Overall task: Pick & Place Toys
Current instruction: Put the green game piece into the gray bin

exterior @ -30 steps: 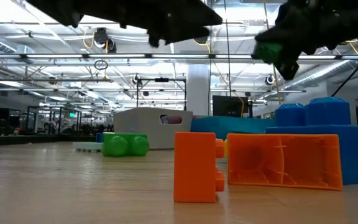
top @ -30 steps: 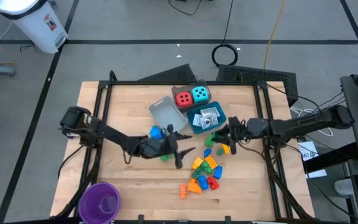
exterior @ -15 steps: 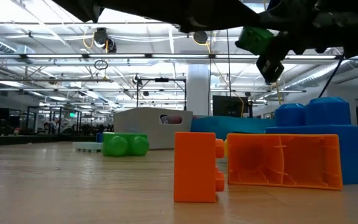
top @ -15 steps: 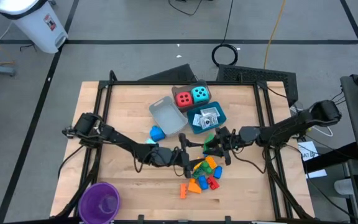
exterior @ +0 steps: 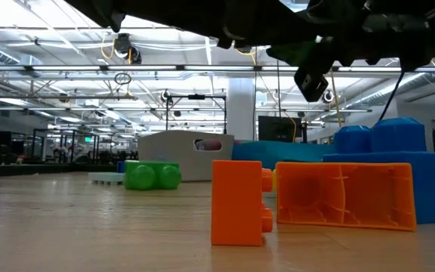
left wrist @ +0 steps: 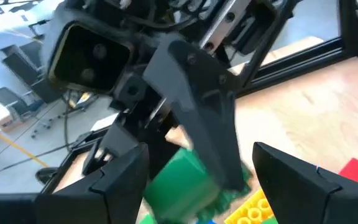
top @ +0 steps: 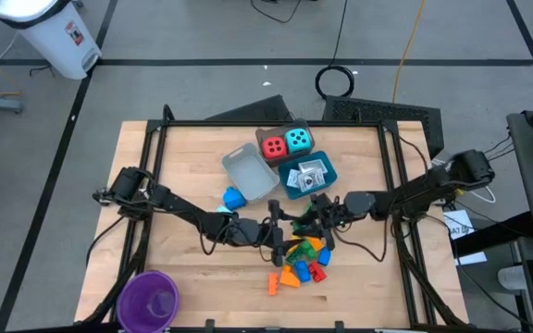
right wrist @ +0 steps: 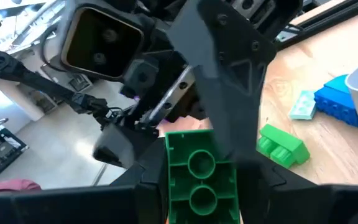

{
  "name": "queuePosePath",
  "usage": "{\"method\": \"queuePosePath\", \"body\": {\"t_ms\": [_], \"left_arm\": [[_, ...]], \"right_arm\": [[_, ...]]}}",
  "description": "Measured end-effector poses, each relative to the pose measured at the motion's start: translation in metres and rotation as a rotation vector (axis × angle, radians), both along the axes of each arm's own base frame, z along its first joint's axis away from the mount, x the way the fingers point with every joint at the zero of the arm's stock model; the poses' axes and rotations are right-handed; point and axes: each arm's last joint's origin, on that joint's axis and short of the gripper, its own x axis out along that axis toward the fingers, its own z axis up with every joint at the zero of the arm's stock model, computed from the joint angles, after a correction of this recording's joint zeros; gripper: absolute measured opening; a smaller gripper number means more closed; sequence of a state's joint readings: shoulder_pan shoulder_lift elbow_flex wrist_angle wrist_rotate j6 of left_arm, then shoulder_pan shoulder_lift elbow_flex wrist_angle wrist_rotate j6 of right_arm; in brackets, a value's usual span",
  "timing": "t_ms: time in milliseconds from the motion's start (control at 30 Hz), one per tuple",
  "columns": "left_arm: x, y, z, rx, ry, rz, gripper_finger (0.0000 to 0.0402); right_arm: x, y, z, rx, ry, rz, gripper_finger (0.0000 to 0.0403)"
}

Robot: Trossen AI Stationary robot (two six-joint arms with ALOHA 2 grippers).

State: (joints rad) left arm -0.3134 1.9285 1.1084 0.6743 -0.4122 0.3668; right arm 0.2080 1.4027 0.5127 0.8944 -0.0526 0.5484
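No text, label, brand, number or sign can be read anywhere here

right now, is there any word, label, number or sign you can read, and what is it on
Nothing can be read.
White bin: a red and dark label, too small to read.
White printed packets in the blue tray: print too small.
Red die and cyan die: dots only, no digits.
White paper beside the table: blurred.

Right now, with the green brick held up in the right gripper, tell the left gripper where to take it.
Grip the green brick by its free end, probably across its flat side walls, coming head-on from opposite the right gripper, which clamps the other end. The open left gripper faces it.
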Motion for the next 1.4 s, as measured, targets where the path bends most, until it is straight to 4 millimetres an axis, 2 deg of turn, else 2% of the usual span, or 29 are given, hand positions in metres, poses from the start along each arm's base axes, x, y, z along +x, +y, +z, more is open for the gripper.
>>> {"method": "queuePosePath", "body": {"t_ms": [267,633,833,1400], "left_arm": [[-0.0004,-0.0011,-0.0014,0.022,0.016,-0.021,0.0279],[-0.0006,-0.0026,0.0000,0.031,0.019,-0.071,0.0163],[-0.0009,-0.0027,-0.0014,0.033,0.030,-0.072,0.0126],[-0.0008,-0.0022,-0.0017,0.007,0.022,-0.039,0.0109]], "right_arm": [[0.0107,0.0031,-0.0051,-0.016,0.015,0.006,0.0100],[0.0063,0.0028,0.0014,-0.004,0.015,0.021,0.0100],[0.0062,0.0024,0.0005,-0.008,0.023,0.008,0.0105],[0.0060,0.0028,0.0019,-0.031,0.005,0.032,0.0156]]}}
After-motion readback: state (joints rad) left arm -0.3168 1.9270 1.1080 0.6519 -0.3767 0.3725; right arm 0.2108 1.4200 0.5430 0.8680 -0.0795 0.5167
